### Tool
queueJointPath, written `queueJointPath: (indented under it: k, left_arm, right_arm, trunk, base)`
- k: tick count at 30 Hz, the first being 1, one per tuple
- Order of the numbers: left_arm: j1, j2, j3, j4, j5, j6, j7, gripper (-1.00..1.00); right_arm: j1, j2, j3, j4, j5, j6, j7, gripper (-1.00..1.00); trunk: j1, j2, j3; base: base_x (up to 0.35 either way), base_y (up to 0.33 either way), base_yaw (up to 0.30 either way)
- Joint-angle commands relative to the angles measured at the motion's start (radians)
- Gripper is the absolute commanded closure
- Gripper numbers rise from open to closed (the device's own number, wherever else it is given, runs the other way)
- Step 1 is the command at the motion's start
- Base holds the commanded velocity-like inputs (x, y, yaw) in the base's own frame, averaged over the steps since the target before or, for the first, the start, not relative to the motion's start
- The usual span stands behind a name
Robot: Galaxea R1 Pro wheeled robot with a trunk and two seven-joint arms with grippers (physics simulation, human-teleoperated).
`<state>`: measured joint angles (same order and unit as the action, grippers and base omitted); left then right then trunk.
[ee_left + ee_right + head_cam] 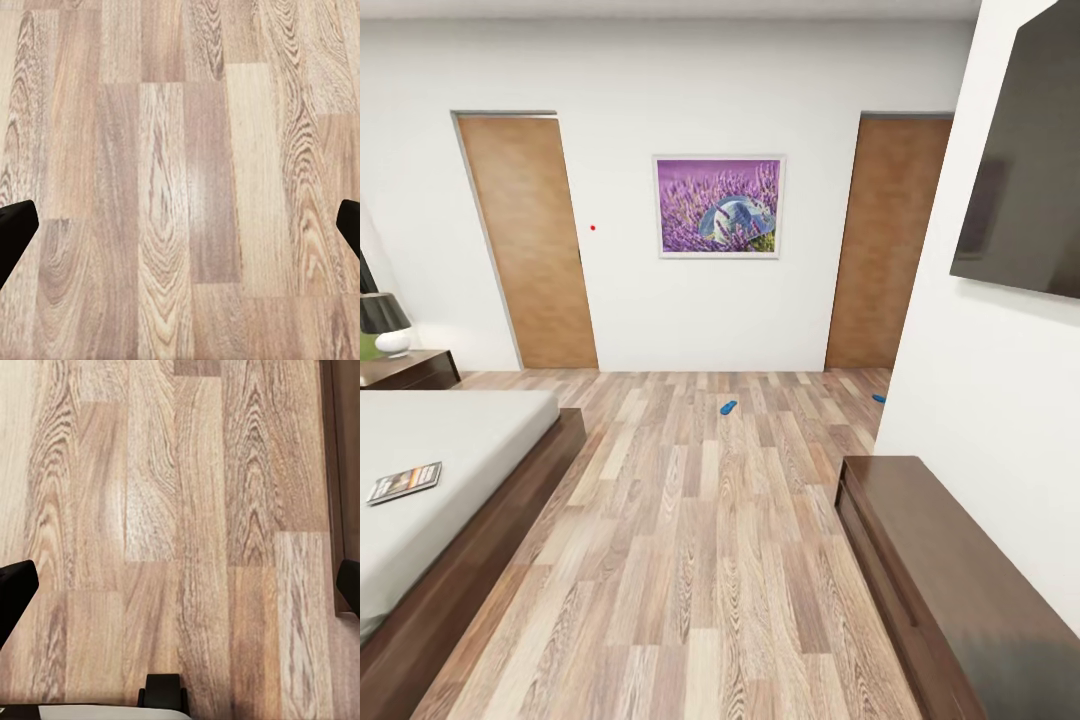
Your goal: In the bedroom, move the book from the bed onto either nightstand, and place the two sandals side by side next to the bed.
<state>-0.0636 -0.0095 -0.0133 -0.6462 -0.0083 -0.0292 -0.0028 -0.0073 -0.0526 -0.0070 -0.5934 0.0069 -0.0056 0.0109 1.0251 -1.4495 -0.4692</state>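
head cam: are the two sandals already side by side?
No: one sandal lies mid-floor, the other sandal sits far off by the right wall.

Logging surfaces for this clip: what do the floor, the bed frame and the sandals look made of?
Floor: light wood planks with visible grain, semi-matte sheen.
Bed frame: dark brown wood, smooth, probably stained or veneered.
Sandals: bright blue, likely foam or rubber; too small to confirm.

White far wall (630, 300); two plain wooden doors (530, 240), a framed lavender-field picture (719, 206) hung between them. Light wood-plank floor (700, 560). Dark flat screen (1025, 160) on right-hand wall, long dark brown cabinet (940, 580) below it. Black-shaded lamp (385, 322), far left.
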Motion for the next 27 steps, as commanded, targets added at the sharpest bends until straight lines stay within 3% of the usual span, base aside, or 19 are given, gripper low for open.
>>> queueJointPath:
  k: [1, 27]
  left_arm:
    - [-0.001, 0.000, 0.000, 0.000, -0.001, -0.003, 0.000, -1.00]
    - [-0.001, 0.000, 0.000, 0.000, -0.001, -0.003, 0.000, -1.00]
  right_arm:
    - [0.000, 0.000, -0.001, 0.000, 0.001, -0.001, 0.001, -1.00]
    - [0.000, 0.000, -0.006, 0.000, 0.000, -0.001, 0.001, -1.00]
  trunk:
    - [0.000, -0.001, -0.001]
    - [0.000, -0.001, -0.038]
  base:
    - [0.000, 0.000, 0.000]
    - [0.000, 0.000, 0.000]
